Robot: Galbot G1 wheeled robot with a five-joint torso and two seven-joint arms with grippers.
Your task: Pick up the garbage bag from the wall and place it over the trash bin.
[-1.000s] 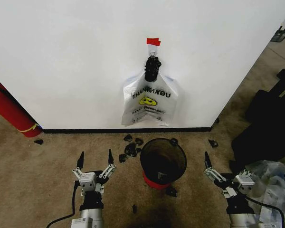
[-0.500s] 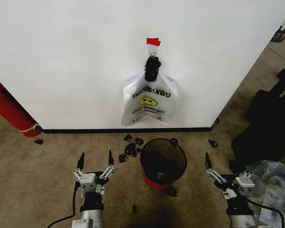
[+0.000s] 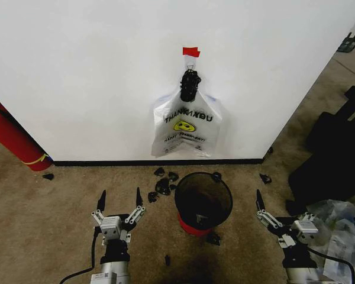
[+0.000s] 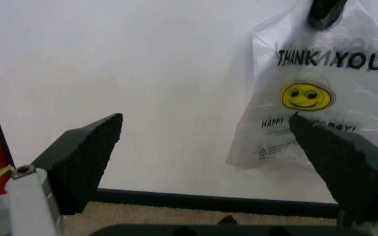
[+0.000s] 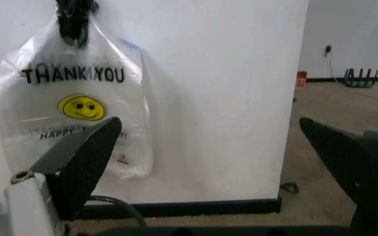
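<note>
**Both arms raised, bag on wall, bin open below**

Nearest, head view: left end effector (image 3: 119, 198) high over the carpet, left of the bin, fingers spread wide, nothing betw. them. Right end effector (image 3: 278, 214) high on the other side, right of the bin, also spread wide & empty; one finger clear in head view, the far one less so, but right wrist view shows both pads well apart w/ open air betw.

Between the arms, slightly fwd: trash bin (image 3: 203, 201), round, black, red base, standing upright on the carpet, mouth open. Small black scraps (image 3: 162, 187) scattered on the floor just left of & behind the bin, a few more by its base & to the right.

Right edge: crumpled clear plastic bags (image 3: 343, 228) beside the right arm; dark bulky object behind them, can't tell what.

Left edge: red fire extinguisher (image 3: 13, 141) leaning at the wall.

Farthest: white wall (image 3: 94, 77) w/ black baseboard (image 3: 106, 162). Garbage bag (image 3: 186, 126) hangs flat against the wall, above & behind the bin, bottom edge just above the baseboard. Handles bunched at a black clip or hook (image 3: 189, 84); red tape tab (image 3: 190, 51) just above that. Lettering "THANK YOU" + yellow smiley face legible in both wrist views.
</note>
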